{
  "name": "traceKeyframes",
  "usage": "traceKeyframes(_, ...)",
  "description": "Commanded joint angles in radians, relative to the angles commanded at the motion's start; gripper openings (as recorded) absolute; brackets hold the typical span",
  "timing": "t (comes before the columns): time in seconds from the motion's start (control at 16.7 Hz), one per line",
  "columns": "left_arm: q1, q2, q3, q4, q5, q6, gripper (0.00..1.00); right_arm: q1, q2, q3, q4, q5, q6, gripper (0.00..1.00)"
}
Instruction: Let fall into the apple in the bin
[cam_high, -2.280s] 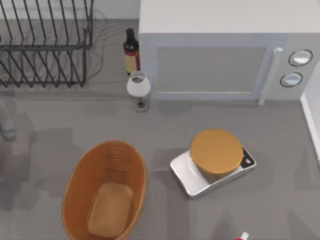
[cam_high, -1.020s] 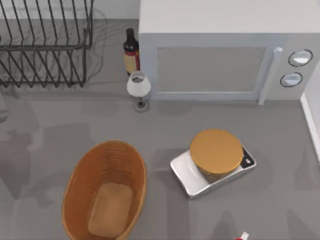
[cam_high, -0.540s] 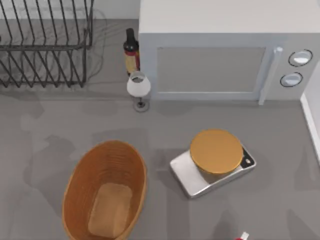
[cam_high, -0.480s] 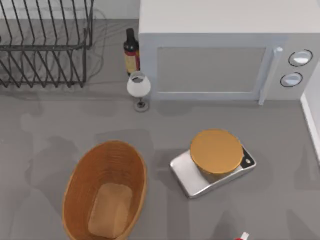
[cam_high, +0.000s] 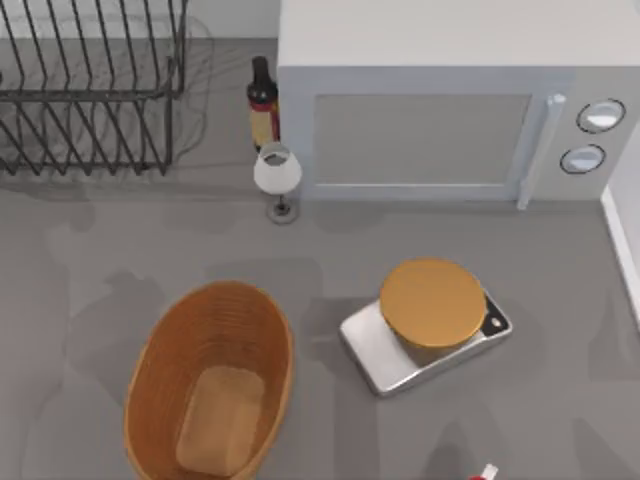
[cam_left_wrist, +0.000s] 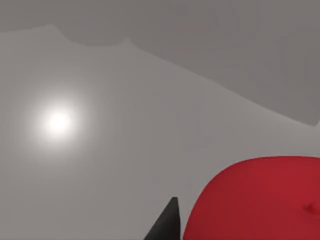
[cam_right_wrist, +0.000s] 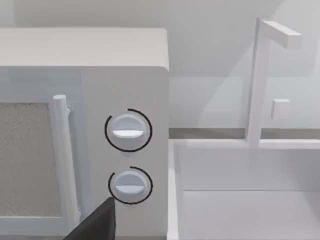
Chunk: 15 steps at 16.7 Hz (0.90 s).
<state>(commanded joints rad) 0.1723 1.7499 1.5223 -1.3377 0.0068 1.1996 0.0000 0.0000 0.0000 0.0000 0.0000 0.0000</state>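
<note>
1. My left wrist view gives me the smooth bright red apple (cam_left_wrist: 257, 200) close against the camera, with one dark finger (cam_left_wrist: 165, 225) of my left gripper just beside it and bare grey surface (cam_left_wrist: 125, 125) beyond. I cannot tell whether that gripper is clamped on the apple or merely next to it.
2. From the top view I get the large oval orange-brown wicker bin (cam_high: 212, 385), sitting on the surface toward the left, its tan bottom bare.
3. The top view also gives me the steel scale with a round orange top (cam_high: 428, 320) right of the bin, a white microwave (cam_high: 450, 100) behind it, and a black wire rack (cam_high: 90, 85), a dark bottle (cam_high: 262, 105) and a small wine glass (cam_high: 277, 178).
4. My right wrist view faces the microwave's two round dials (cam_right_wrist: 128, 131) and a white sink (cam_right_wrist: 245, 190) beside it. One dark finger (cam_right_wrist: 97, 225) of my right gripper pokes in. I cannot tell its state.
</note>
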Motion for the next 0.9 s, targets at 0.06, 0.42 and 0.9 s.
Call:
traceKeyframes(0.06, -0.021, -0.004, 0.0, 0.0, 0.002, -0.042, 0.0, 0.0, 0.0, 0.0, 0.0, 0.0, 0.0, 1.0)
traceKeyframes(0.42, -0.221, -0.045, -0.031, -0.001, 0.027, -0.465, 0.0, 0.0, 0.0, 0.0, 0.0, 0.0, 0.0, 1.0)
traceKeyframes(0.9, -0.564, -0.13, -0.14, 0.003, 0.08, -1.316, 0.0, 0.0, 0.0, 0.0, 0.0, 0.0, 0.0, 1.0)
